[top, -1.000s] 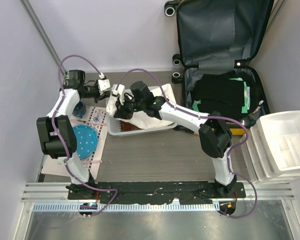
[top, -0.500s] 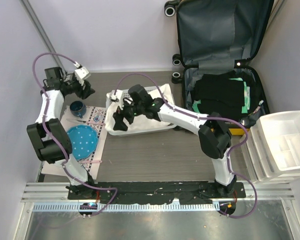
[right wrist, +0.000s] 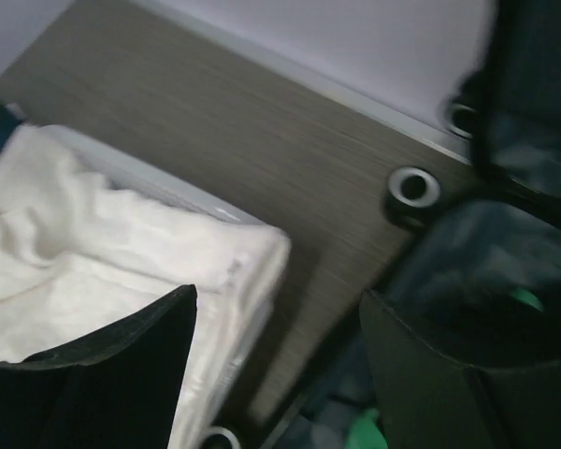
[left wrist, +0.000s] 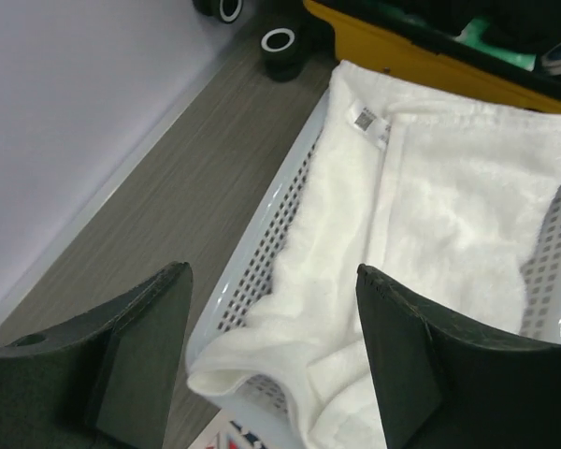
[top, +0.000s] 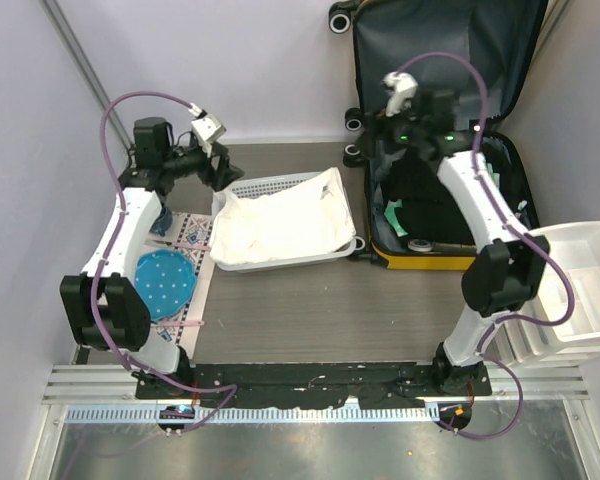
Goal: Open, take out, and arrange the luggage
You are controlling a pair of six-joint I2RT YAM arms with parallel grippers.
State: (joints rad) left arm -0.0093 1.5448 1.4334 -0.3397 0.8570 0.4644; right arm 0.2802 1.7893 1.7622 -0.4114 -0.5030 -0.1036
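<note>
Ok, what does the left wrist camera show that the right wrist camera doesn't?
Only the left wrist: the label on the white towel, the perforated wall of the basket, the yellow shell of the luggage and a corner of a patterned mat. Only the right wrist: what looks like the raised dark lid, blurred. Both: the towel, a black wheel, something green inside the luggage, the wood-grain floor and the pale wall.
</note>
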